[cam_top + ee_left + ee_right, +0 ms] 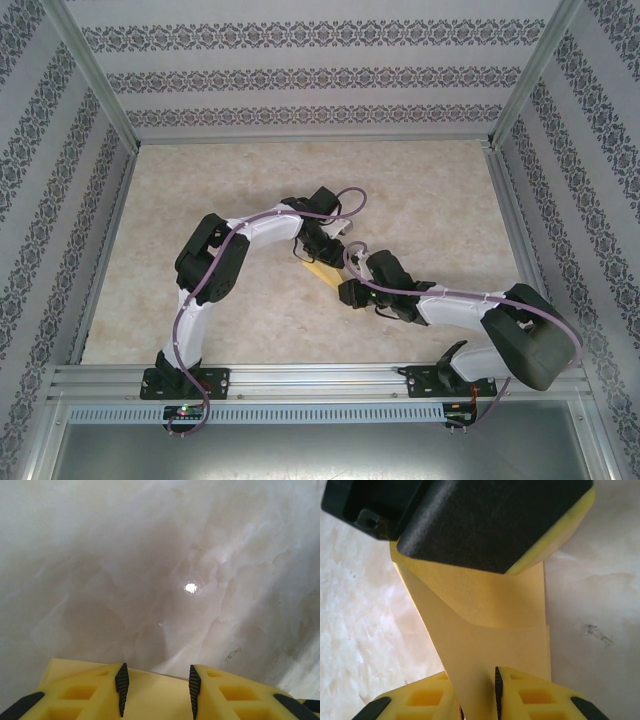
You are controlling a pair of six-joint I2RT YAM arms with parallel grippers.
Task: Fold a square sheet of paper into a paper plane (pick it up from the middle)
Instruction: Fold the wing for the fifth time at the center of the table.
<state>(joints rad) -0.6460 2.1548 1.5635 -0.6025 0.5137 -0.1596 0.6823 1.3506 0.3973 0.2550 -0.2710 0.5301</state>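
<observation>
Near the middle of the table (200, 200), a little toward the near edge: the square sheet of paper (322, 272), mustard-yellow, already creased, mostly hidden under the two end effectors in the top view. Table surface in a pale beige stone pattern with cloudy veins, glossy. One small bright spot (190, 587) of reflected light in the left wrist view. One small dark mark (596, 631) on the bare surface to the right of the paper in the right wrist view.

Around the table, on three sides: walls (300, 75) with white and grey bands of ornament pattern, held by aluminium posts (95, 75) at the far corners. Along the near edge, an aluminium rail (320, 378) with both arm bases bolted on it.

At the left end effector (158, 670): yellow fingers clearly apart, tips down at the sheet, flat paper visible in the gap between them. In the right wrist view, one finger (490, 525) of it, black with a yellow edge, lying on the far part of the sheet, over a diagonal fold.

At the right end effector (472, 674): fingers only narrowly apart, with a raised folded strip of the sheet running into the gap. Pinching this strip or only standing beside it: not possible to tell.

In the top view, both end effectors close together above the sheet, arms bent toward each other.
</observation>
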